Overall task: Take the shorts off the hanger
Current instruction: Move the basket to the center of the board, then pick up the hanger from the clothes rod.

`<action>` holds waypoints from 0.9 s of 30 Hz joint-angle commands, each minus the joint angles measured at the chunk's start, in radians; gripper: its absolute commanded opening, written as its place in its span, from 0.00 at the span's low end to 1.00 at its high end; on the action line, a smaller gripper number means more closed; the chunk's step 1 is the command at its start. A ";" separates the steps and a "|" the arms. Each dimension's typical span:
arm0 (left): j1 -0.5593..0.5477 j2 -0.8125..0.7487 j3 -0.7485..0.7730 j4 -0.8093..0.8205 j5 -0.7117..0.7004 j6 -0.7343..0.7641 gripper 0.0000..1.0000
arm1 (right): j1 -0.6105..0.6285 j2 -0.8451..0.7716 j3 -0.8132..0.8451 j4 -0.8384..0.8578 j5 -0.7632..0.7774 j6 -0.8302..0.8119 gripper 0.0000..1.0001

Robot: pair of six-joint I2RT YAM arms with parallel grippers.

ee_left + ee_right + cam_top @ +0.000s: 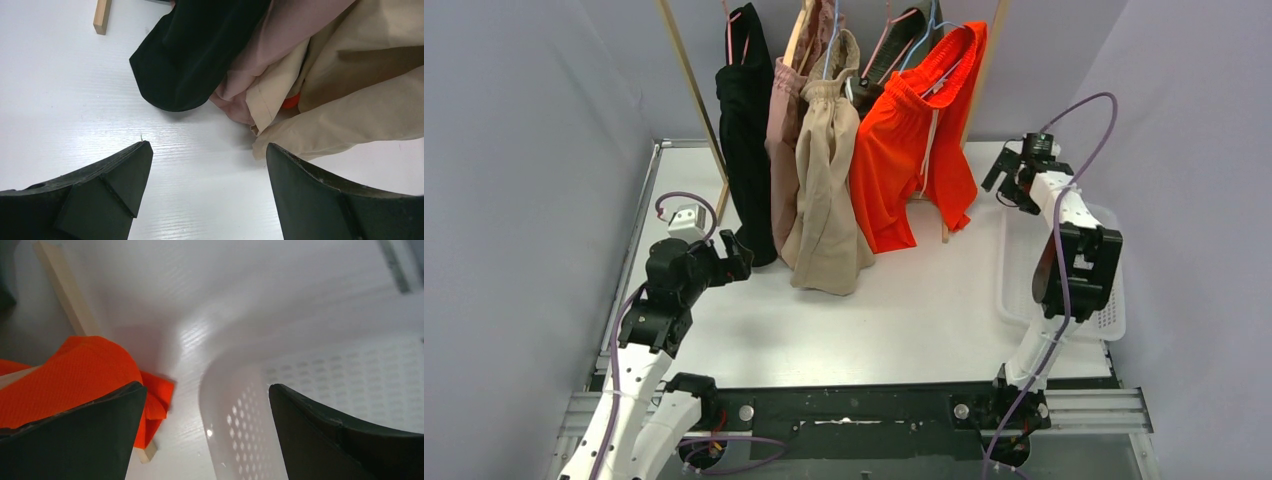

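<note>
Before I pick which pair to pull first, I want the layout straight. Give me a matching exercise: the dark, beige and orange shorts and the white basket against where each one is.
Things:
1. dark shorts
2. beige shorts
3. orange shorts
4. white basket

Places:
A. at the right edge of the table
B. rightmost on the rack
C. leftmost on the rack
D. hanging between the pink shorts and the orange ones

Pairs: 1-C; 2-D; 3-B; 4-A.

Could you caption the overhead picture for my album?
The left gripper and right gripper flank five hanging shorts on a wooden rack, white basket at right.
</note>
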 commanded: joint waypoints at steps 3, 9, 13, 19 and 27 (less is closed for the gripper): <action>0.009 -0.024 0.037 0.029 -0.018 -0.005 0.85 | 0.099 0.074 0.175 0.008 -0.142 -0.142 1.00; 0.012 -0.020 0.040 0.033 -0.010 0.003 0.85 | 0.164 -0.020 0.081 0.055 0.011 -0.143 0.99; 0.014 -0.018 0.039 0.038 -0.018 -0.001 0.85 | 0.182 -0.119 0.055 -0.015 0.220 -0.037 0.98; 0.018 -0.026 0.038 0.040 -0.087 -0.024 0.85 | 0.337 -0.312 0.055 0.008 0.234 -0.026 0.98; 0.017 -0.027 0.035 0.042 -0.119 -0.032 0.85 | 0.624 -0.435 0.073 0.207 0.282 0.040 0.96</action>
